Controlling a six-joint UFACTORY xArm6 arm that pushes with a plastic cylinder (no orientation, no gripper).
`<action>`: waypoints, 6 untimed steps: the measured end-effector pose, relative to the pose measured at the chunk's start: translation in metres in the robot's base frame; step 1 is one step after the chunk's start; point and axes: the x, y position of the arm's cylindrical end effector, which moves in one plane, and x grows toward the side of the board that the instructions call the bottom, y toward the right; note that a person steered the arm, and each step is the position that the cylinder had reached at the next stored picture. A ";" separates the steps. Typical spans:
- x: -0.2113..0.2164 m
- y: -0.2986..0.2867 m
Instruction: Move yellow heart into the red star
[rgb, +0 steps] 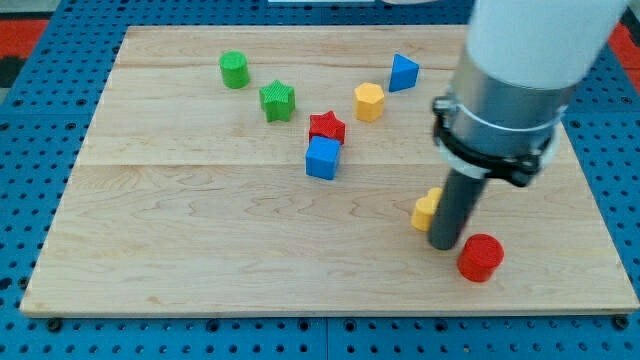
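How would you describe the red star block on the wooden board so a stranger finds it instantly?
Start at the middle of the wooden board. The red star block sits there, touching the blue cube below it. The red cylinder, the only other red block, is round and far off beside my tip.

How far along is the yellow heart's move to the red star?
Done: nothing visibly finished; the yellow heart sits well apart from the red star, toward the view's lower right. In hand: my tip stands against the heart's right side, partly hiding it, with the red cylinder just beyond. Left: pushing the heart up-left to the star, probably skirting the blue cube touching the star's lower edge.
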 end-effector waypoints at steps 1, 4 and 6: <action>0.026 -0.033; 0.034 0.078; 0.042 0.209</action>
